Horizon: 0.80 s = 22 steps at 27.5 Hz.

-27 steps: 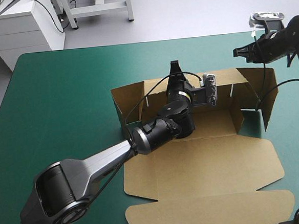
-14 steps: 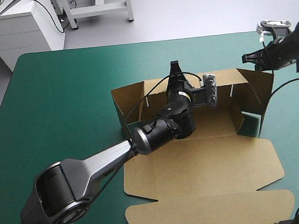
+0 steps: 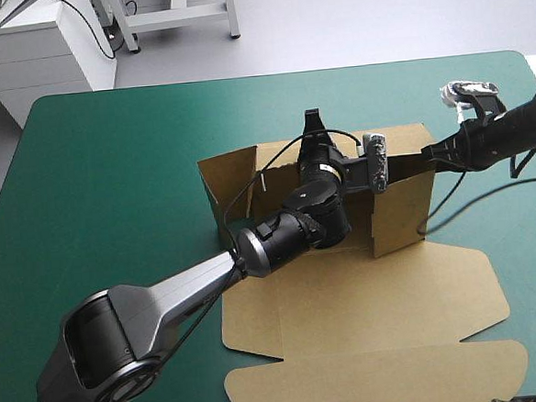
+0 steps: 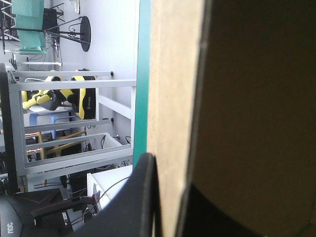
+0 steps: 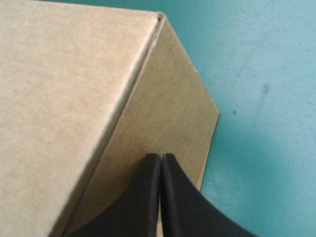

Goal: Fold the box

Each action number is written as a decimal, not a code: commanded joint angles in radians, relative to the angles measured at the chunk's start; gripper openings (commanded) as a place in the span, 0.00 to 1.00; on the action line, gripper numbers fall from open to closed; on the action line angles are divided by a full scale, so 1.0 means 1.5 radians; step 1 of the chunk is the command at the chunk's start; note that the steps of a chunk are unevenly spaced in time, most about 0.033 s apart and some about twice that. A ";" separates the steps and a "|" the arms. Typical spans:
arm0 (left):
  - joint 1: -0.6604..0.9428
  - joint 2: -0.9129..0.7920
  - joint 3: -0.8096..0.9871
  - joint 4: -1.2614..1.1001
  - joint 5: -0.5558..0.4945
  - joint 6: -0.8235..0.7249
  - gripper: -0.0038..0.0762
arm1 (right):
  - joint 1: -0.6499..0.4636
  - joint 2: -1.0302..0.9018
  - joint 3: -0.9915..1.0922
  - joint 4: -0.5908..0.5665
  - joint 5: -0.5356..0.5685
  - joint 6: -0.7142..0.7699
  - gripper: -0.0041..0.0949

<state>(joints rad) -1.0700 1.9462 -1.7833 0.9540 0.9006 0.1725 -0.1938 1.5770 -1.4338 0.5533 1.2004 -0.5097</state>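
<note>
The brown box (image 3: 367, 295) lies right of the middle of the teal-green tabletop (image 3: 109, 157), its wide lid panel flat toward the near edge and its far and side walls raised. The left arm reaches in from the near left corner across the box's floor, and the left gripper (image 3: 314, 129) sits at the top edge of the far wall. In the left wrist view the raised board (image 4: 173, 74) runs straight between the black fingers (image 4: 138, 197), which are clamped on it, all but closed, one on each face of the wall. The right arm comes in from the tabletop's right edge, with the right gripper (image 3: 430, 153) at the upper edge of the box's right side wall, which stands upright. In the right wrist view its fingers (image 5: 148, 197) are pressed together into one point, gripping nothing, the tips resting against a slanted board flap (image 5: 168, 108) beside a lighter panel of the box.
</note>
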 commanded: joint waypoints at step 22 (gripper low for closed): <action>-0.007 -0.040 -0.016 0.006 -0.018 -0.010 0.04 | -0.003 -0.214 0.330 0.327 -0.089 -0.318 0.04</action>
<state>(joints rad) -1.0700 1.9451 -1.7833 0.9563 0.9108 0.1727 -0.1996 1.3368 -0.9194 1.0211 1.0355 -1.0264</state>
